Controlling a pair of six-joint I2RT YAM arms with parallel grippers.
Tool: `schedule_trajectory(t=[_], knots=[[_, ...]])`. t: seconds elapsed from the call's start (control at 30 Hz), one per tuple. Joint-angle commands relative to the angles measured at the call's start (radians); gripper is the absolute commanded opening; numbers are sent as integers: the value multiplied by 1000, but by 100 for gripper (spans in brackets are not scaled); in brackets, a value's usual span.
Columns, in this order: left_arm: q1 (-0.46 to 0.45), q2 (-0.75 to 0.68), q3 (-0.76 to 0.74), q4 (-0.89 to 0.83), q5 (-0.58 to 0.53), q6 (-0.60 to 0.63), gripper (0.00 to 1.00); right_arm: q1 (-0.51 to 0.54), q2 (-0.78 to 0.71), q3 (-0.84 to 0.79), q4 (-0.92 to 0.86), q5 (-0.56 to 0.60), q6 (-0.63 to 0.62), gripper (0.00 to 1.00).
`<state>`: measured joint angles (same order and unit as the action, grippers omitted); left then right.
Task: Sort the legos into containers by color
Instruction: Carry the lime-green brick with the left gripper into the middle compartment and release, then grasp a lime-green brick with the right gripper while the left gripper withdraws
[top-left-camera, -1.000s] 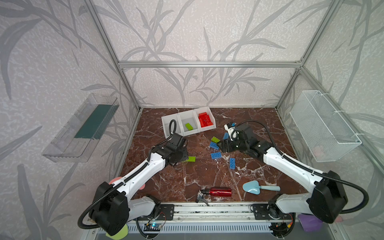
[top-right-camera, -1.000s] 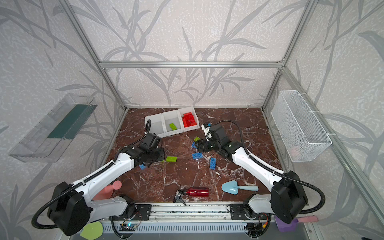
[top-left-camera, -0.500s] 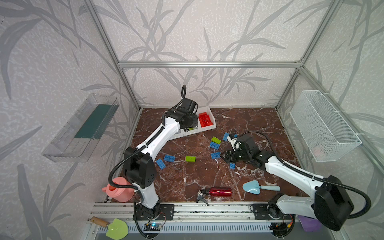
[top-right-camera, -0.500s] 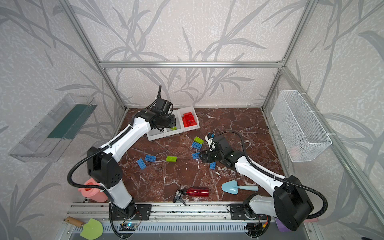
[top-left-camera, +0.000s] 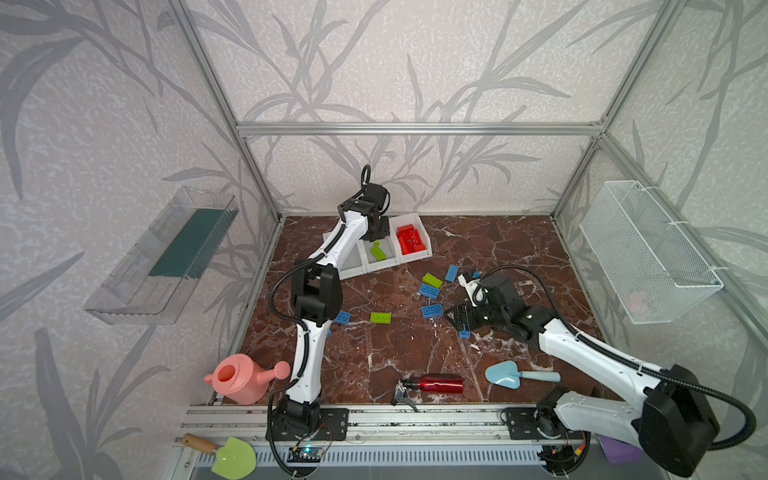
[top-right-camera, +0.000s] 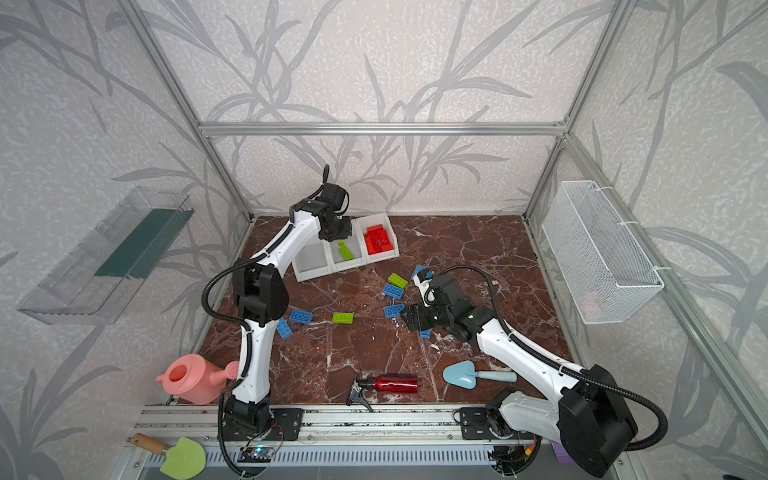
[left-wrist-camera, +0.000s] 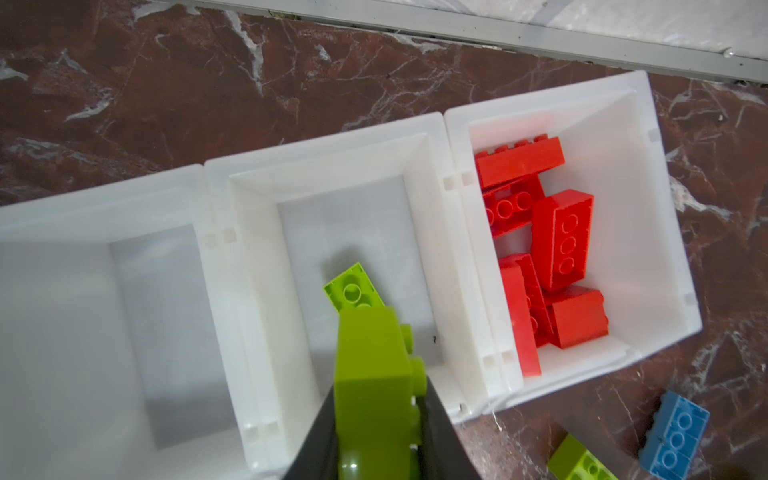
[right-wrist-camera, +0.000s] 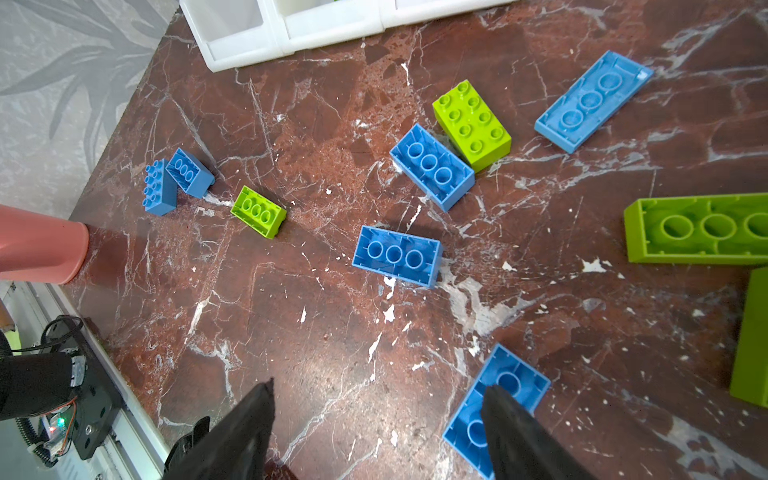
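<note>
Over the middle bin (left-wrist-camera: 316, 154), left fingers (left-wrist-camera: 438, 436) clamp a lime green brick (left-wrist-camera: 372, 374).

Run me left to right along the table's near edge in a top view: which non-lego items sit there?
In order: pink watering can → red bottle, lying on its side → light blue trowel, handle pointing right.

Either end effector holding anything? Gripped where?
Left end effector pinches a lime green brick by one end, above the middle bin. Right end effector is open and holds nothing.
</note>
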<state>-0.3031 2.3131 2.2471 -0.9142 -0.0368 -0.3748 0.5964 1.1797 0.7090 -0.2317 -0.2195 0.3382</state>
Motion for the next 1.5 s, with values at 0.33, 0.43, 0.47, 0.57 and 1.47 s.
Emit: schedule_trajectory(t=[0.33, 0.43, 0.47, 0.57, 1.47], knots=[[-4, -106, -29, -25, -65, 10, 61, 66, 138, 128, -33, -59, -85, 85], [-4, -250, -181, 49, -60, -14, 62, 102, 203, 195, -29, -59, -107, 86], [-4, -298, -226, 78, -56, -27, 63, 110, 224, 217, -26, -62, -112, 86], [-5, -477, -420, 165, -46, -80, 63, 141, 320, 307, -39, -107, -133, 87], [-4, -1542, -1315, 273, -171, -121, 98, 311, 976, 957, -372, -15, -508, 79]])
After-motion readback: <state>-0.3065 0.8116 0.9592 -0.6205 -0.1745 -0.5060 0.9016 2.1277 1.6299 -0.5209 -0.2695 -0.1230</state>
